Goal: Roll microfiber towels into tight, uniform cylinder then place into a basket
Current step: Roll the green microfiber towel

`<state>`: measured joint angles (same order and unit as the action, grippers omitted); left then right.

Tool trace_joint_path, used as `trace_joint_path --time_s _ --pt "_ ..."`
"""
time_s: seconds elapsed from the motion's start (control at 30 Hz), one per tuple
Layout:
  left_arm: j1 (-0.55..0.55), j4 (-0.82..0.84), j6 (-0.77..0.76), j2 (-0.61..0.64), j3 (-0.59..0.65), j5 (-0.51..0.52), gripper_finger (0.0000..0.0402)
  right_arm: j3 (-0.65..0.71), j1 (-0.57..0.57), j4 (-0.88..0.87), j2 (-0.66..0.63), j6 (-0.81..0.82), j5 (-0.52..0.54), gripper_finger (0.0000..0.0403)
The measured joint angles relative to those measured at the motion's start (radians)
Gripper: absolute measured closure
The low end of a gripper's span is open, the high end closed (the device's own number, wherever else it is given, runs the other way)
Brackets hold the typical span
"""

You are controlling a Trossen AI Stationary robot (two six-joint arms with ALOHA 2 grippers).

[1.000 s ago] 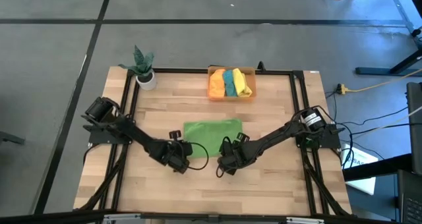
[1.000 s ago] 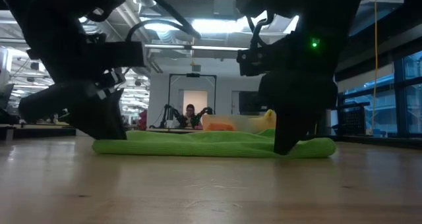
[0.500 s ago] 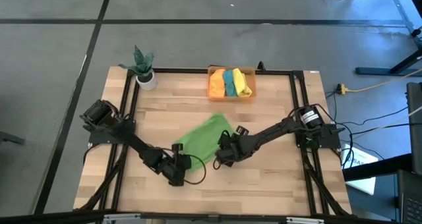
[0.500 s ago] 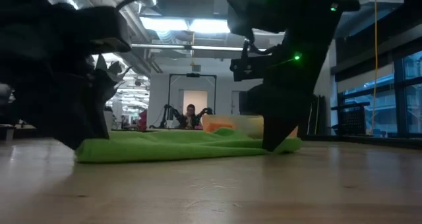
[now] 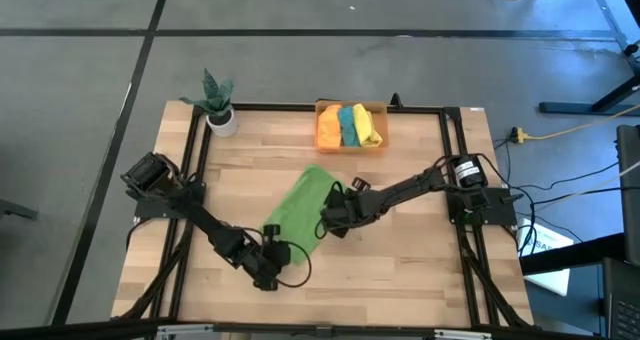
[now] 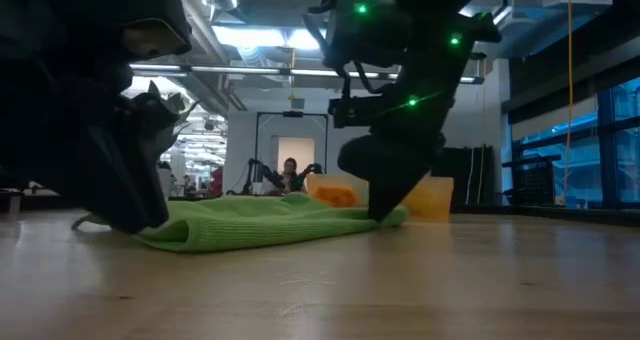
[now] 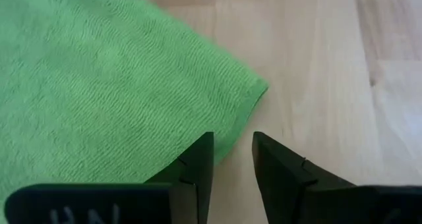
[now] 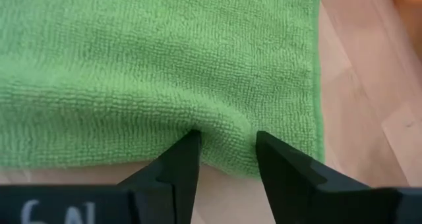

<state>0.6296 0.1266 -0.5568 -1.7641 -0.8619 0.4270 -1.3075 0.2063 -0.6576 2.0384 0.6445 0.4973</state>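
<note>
Left gripper [image 7: 231, 159]: mine, nearest, fingers slightly apart astride the towel's [image 5: 300, 208] near corner.
Right gripper [image 8: 224, 159]: fingers part open, a fold of towel edge between them.
Towel: green, flat, slanted between both grippers.
Basket [image 5: 380, 145]: far edge, holding three rolls.

Light green towel [image 5: 300, 211] — flat, unrolled, skewed diagonally at table centre. Orange [image 5: 327, 127], teal [image 5: 349, 125] and yellow [image 5: 370, 126] towels — rolled, side by side inside translucent orange basket [image 5: 352, 147] at the far edge.
</note>
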Motion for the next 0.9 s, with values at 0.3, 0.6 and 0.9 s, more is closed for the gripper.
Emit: trace_joint_path --time_s 0.3,0.6,0.9 --pt "0.000 -0.090 0.113 0.001 0.000 -0.032 0.0304 0.000 -0.023 0.026 0.000 -0.054 0.010 0.0251" --pt "0.003 -0.064 0.223 0.036 -0.058 0.008 0.0304 -0.097 0.022 0.001 -0.001 -0.155 0.010 0.0251" --pt "0.029 0.252 0.110 0.099 -0.117 0.112 0.0304 -0.268 0.124 -0.083 -0.003 -0.178 0.008 0.0251"
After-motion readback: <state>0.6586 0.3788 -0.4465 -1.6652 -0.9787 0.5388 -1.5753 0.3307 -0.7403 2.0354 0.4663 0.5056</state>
